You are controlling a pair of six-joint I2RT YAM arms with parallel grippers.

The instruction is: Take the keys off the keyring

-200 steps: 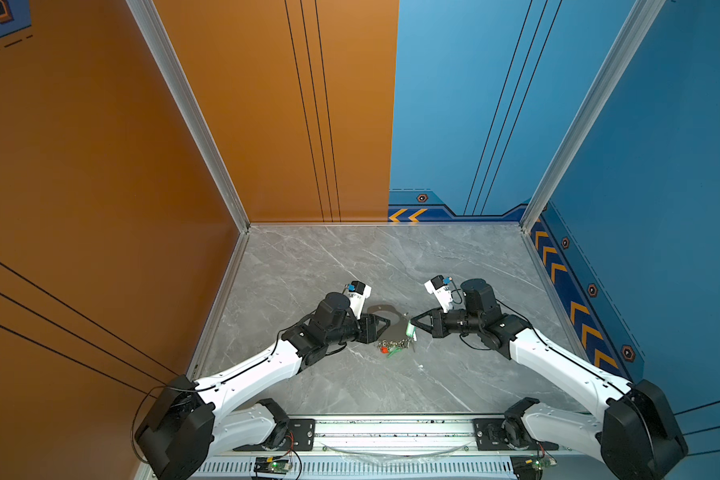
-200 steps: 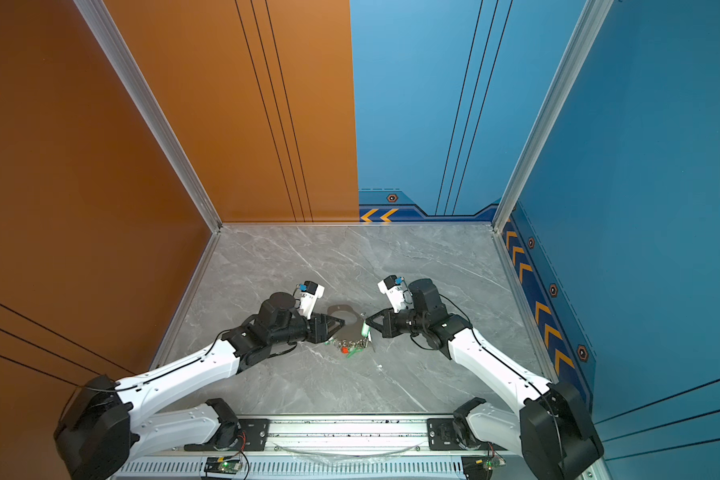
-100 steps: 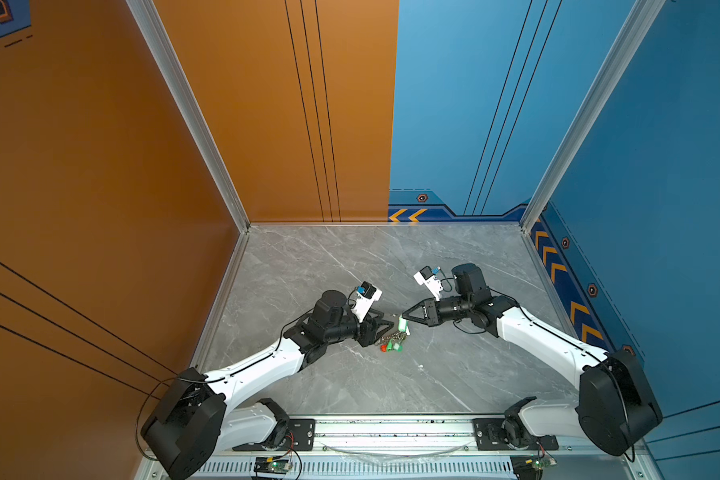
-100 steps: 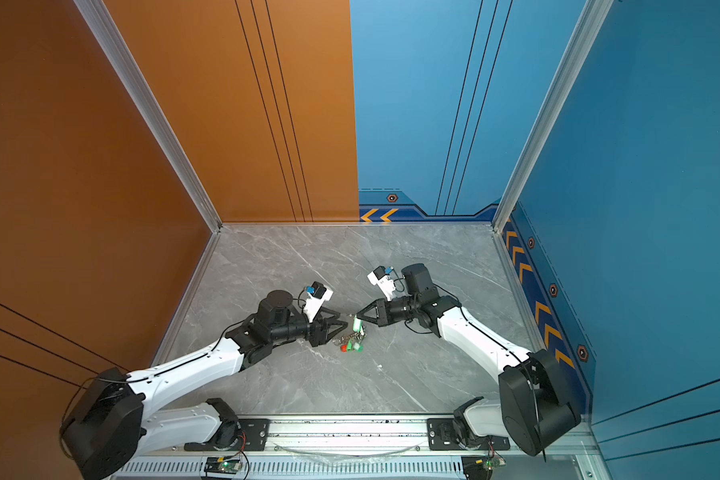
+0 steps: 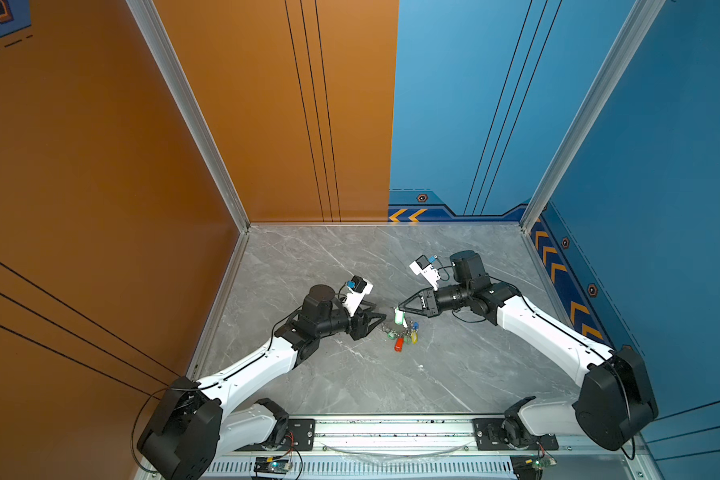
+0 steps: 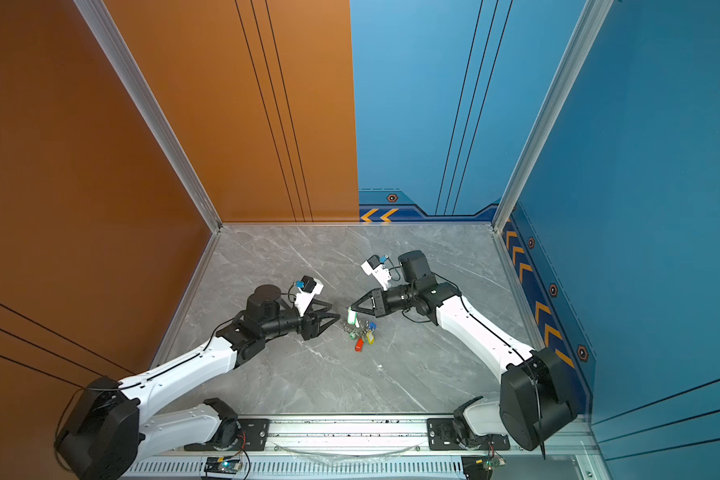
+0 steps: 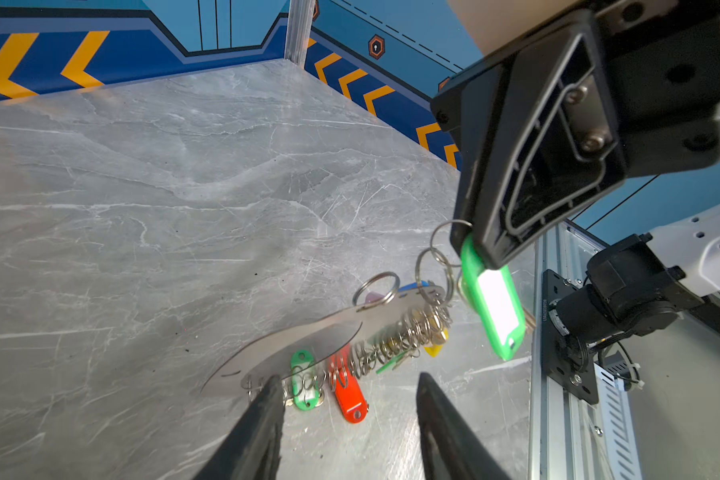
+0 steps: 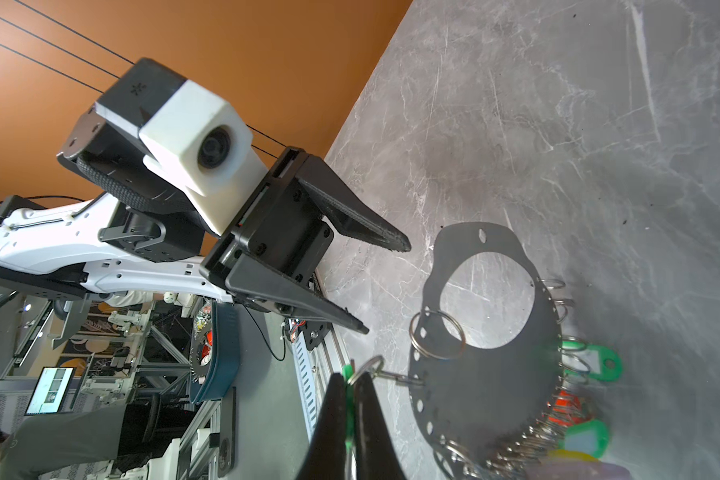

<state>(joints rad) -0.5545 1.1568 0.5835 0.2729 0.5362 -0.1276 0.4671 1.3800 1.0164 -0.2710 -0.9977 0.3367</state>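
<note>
The left gripper (image 8: 385, 287) has drawn back slightly, fingers half apart beside the keyring (image 8: 495, 374), while the right gripper (image 5: 399, 309) pinches a green-tagged key (image 7: 495, 307)

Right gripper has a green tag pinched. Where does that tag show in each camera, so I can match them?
In a top view: green tag at the right gripper tip, mid-table.
In a top view: same spot, just beyond the red tag.
Left wrist: hanging from the right gripper, beside the keyring.
Right wrist: a green sliver between the shut fingers.
Shared landmark: the red tag, in all four.
</note>
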